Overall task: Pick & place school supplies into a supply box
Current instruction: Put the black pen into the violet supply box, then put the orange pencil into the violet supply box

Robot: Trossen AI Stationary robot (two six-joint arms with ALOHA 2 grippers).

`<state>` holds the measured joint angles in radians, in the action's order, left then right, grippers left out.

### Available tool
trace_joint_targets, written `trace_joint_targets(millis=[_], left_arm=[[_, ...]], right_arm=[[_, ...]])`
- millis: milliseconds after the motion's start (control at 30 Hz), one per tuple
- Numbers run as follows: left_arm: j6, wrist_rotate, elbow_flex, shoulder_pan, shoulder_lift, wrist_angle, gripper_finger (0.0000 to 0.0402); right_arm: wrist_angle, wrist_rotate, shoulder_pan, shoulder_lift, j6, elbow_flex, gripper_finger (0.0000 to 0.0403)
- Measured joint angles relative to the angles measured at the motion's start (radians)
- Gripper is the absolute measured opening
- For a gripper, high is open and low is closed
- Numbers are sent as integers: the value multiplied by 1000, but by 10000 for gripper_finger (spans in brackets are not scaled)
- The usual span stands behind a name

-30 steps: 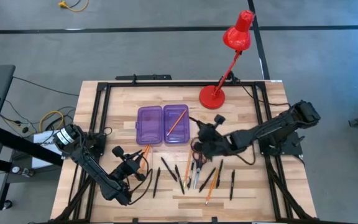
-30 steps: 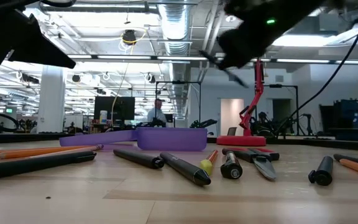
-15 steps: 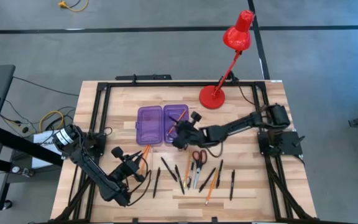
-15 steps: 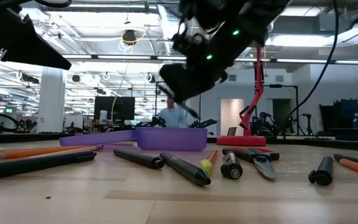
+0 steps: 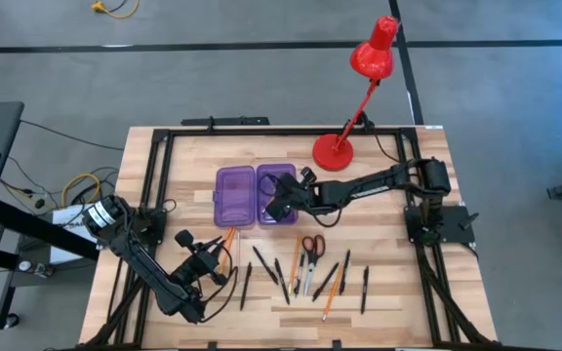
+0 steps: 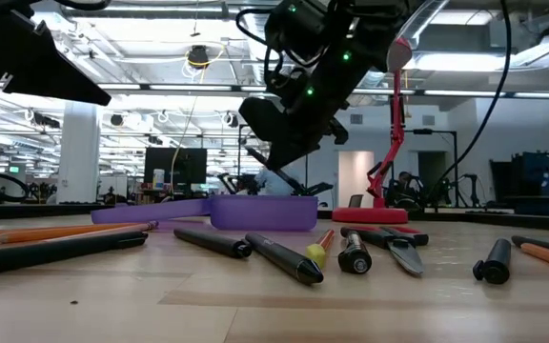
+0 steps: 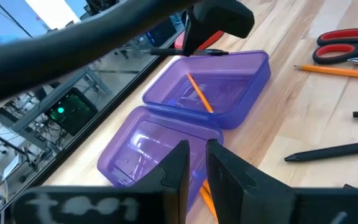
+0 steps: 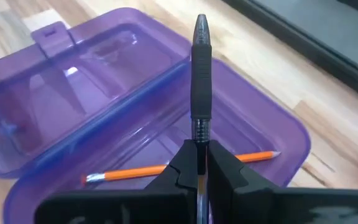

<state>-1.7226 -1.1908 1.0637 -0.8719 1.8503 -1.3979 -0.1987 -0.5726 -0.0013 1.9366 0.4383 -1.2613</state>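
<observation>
- The supply box (image 5: 256, 196) lies open on the counter (image 5: 418, 292), with one orange pencil (image 8: 179, 166) already in its right half.
- I've got a dark pen (image 8: 201, 93) pinched around its middle, tip sticking out over that same half. Right jaws (image 5: 283, 202) clenched on it, hovering just above the box.
- So this is the drop-off step. Next I reckon I should dip a bit lower and let go so it lands inside and doesn't bounce over the rim.
- Left jaws (image 7: 194, 163) are nearly shut and holding nothing, waiting near the box's front-left corner.
- The remaining pens, pencils and the scissors (image 5: 310, 246) lie scattered in front of the box.
</observation>
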Motion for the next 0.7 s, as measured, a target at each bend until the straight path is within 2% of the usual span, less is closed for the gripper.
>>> trace_joint_targets(millis=[167,533,700], left_arm=[[0,0,0,0,0,0,44],[-9,-1,0,0,0,0,44],[-9,0,0,0,0,0,44]], right_arm=[[-3,7,6,0,8,0,17],[-9,51,5,0,34,0,124],[-9,34,36,0,-30,0,159]])
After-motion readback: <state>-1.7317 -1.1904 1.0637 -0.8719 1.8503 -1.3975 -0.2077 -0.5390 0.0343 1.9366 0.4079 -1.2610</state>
